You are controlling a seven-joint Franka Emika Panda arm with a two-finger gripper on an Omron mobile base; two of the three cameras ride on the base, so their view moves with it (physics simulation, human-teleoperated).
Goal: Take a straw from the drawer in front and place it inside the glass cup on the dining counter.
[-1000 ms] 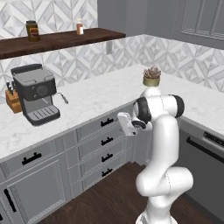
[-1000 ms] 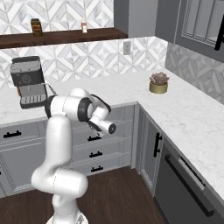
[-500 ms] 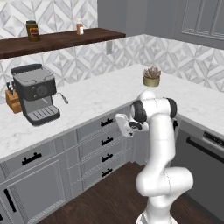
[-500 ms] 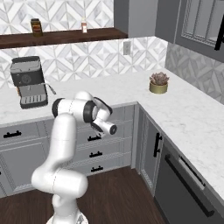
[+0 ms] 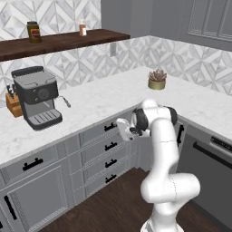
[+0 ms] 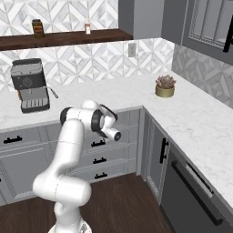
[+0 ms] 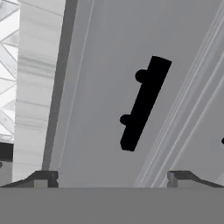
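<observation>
Since the earlier frames the arm has swung its gripper [image 5: 122, 130] closer to the top drawer [image 5: 100, 132] under the bench [image 5: 99, 102]. The gripper's fingers are spread wide and hold nothing. Straight ahead of it, near, sits the drawer's black handle [image 7: 144, 103]. The drawer is closed, so the straw is presumably inside, hidden. The rigid bar looks best taken across its middle. No writing is readable.
</observation>
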